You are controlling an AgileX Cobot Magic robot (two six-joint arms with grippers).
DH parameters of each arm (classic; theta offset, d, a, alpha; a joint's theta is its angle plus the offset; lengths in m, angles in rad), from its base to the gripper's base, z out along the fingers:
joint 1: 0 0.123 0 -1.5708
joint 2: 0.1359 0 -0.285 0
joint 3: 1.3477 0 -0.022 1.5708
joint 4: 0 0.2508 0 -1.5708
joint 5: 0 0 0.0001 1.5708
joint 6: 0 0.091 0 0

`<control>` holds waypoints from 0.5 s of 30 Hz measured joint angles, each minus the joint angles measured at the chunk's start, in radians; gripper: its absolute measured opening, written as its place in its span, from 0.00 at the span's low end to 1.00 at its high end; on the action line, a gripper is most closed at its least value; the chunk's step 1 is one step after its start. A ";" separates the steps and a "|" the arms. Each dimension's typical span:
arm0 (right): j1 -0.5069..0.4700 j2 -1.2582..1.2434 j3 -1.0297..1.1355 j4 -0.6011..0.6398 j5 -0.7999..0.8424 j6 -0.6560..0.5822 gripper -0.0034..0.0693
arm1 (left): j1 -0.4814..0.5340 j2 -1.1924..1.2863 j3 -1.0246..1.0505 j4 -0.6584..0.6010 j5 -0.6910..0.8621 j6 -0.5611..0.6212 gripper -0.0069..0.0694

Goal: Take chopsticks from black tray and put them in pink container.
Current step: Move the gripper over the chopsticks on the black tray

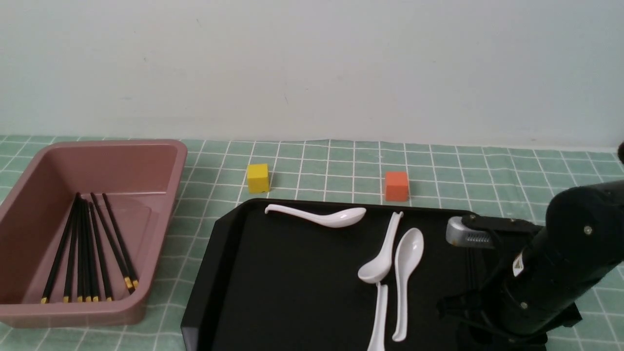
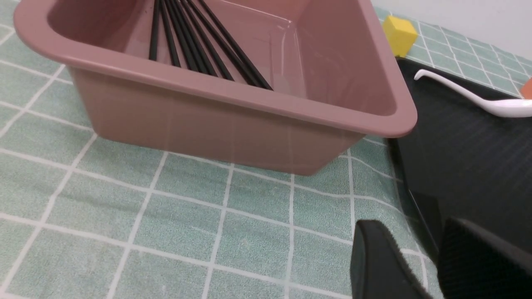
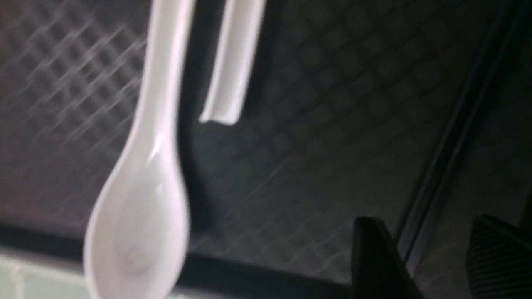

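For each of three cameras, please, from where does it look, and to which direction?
Front: between the arms, facing forward over the pink container and black tray; right arm shows.
Left wrist: on that arm, facing the container's side; open left pincer shows.
Right wrist: above the tray, facing down at white spoons; open right pincer shows.
Front and left wrist share the yellow cube.
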 joint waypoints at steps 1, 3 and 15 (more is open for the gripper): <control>0.009 0.002 0.000 -0.029 -0.002 0.033 0.50 | 0.000 0.000 0.000 0.000 0.000 0.000 0.40; 0.029 0.016 -0.001 -0.085 -0.007 0.101 0.51 | 0.000 0.000 0.000 0.000 0.000 0.000 0.40; 0.039 0.162 -0.010 -0.130 -0.022 0.174 0.51 | 0.000 0.000 0.000 0.000 0.000 0.000 0.40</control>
